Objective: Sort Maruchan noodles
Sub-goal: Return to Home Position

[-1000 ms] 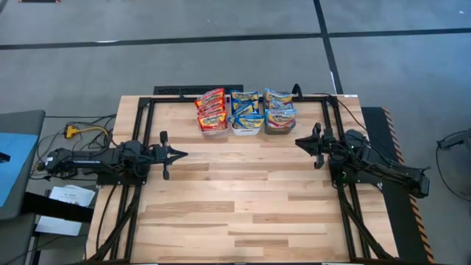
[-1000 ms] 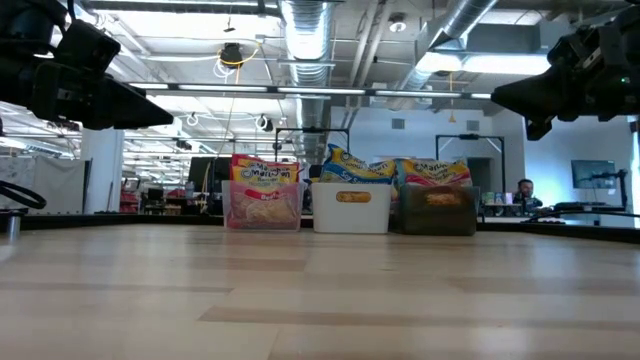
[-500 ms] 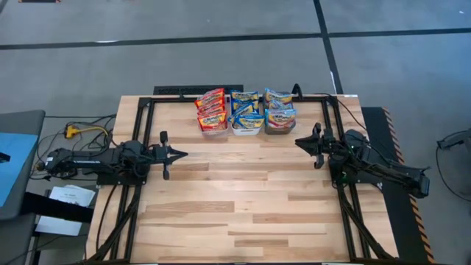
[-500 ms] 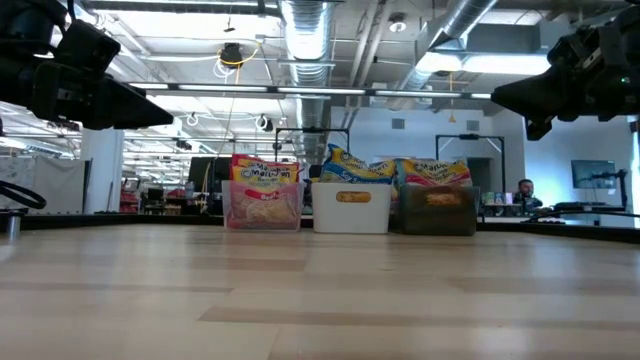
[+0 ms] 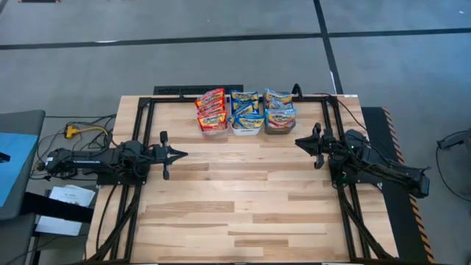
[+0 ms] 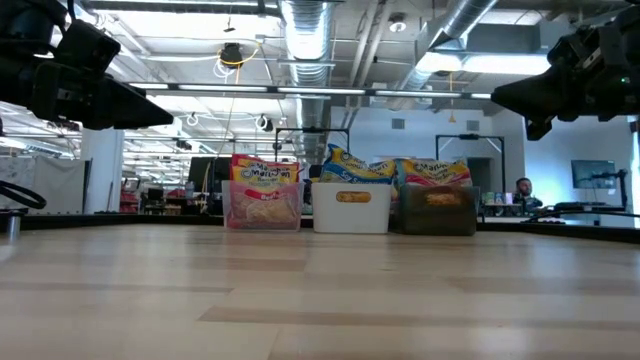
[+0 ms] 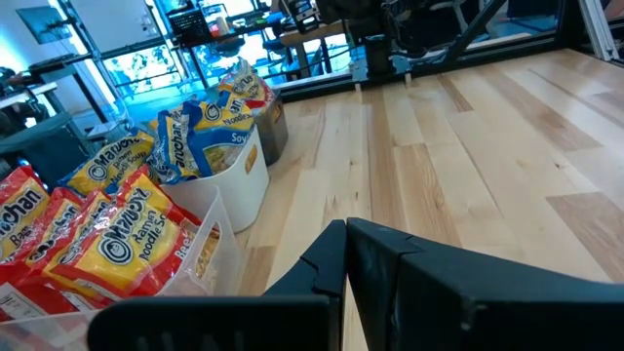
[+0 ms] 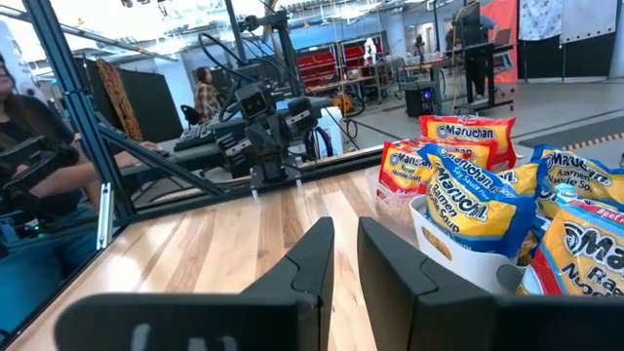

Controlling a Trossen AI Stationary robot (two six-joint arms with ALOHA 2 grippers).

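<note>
Maruchan noodles (image 5: pixel 237 110) are resting in 3 bins (image 6: pixel 352 215) at the table's (image 5: pixel 243 206) far edge.
Nothing is shifting since 1 s ago: left gripper (image 5: pixel 179 154) is staying clenched, empty; right gripper (image 5: pixel 299 141) slightly parted, empty; sorting is looking complete.

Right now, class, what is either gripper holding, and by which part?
Nothing is held. The left gripper and the right gripper hang empty over bare table; the Maruchan noodles sit in the three bins.
</note>
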